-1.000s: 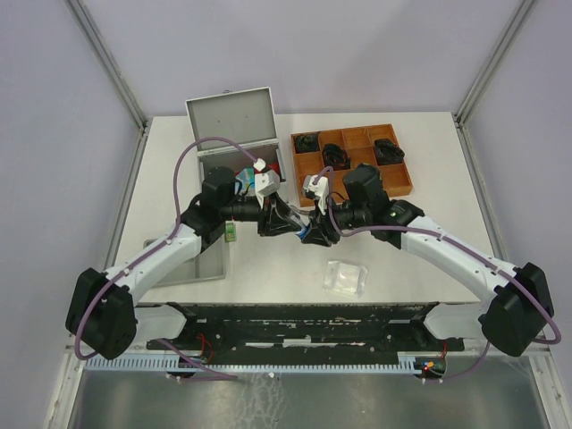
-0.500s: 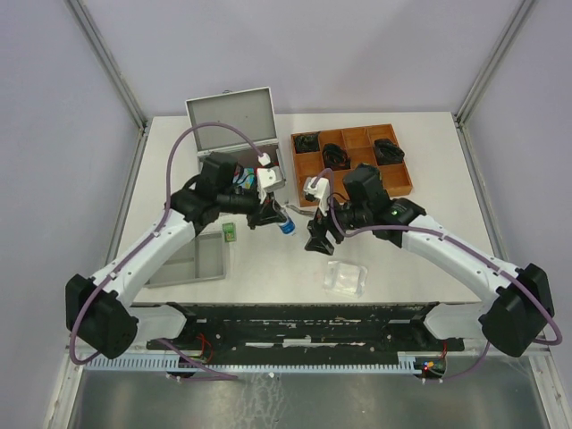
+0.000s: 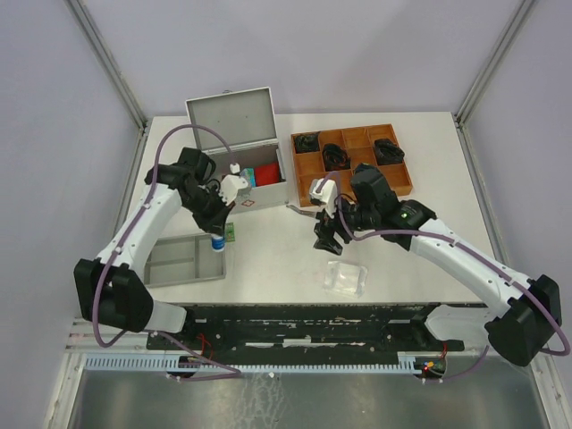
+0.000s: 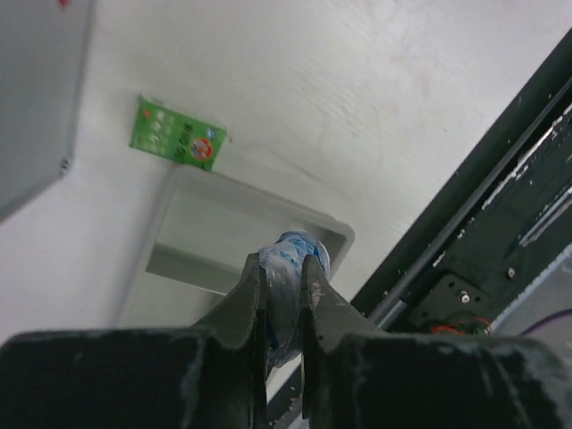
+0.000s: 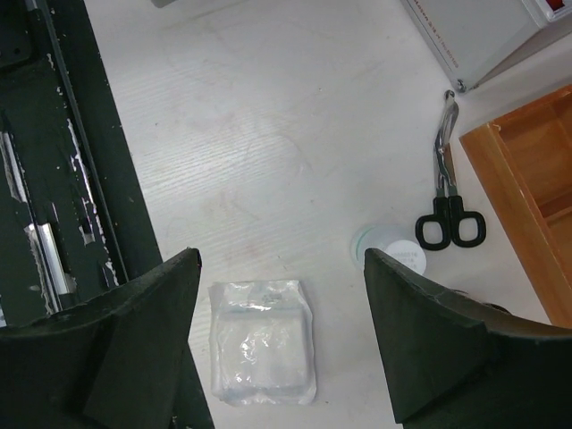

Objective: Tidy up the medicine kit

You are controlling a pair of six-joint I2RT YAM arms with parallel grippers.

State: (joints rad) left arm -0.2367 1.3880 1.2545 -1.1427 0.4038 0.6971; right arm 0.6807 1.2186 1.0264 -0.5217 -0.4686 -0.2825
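Note:
The medicine kit point(image 3: 259, 185) is a silver-grey metal case at the back left, its lid point(image 3: 231, 116) standing open, with a red item inside. A corner of the kit shows in the left wrist view point(image 4: 36, 98) and the right wrist view point(image 5: 483, 36). My left gripper point(image 3: 217, 234) is shut on a small blue-and-white wrapped roll point(image 4: 295, 259), held over the right side of a grey plastic tray point(image 4: 223, 223). My right gripper point(image 5: 281, 268) is open and empty, above a clear plastic packet point(image 5: 264, 341) on the table.
The grey tray point(image 3: 179, 261) lies at the front left, with a small green packet point(image 3: 230, 232) beside it. Black-handled scissors point(image 5: 447, 197) and a round white disc point(image 5: 389, 250) lie near the kit. A brown wooden compartment tray point(image 3: 353, 161) holding black items stands at the back right.
My left gripper has swung left from the table's middle, carrying the blue-and-white roll to above the grey tray. My right gripper has drawn slightly right, away from the left one.

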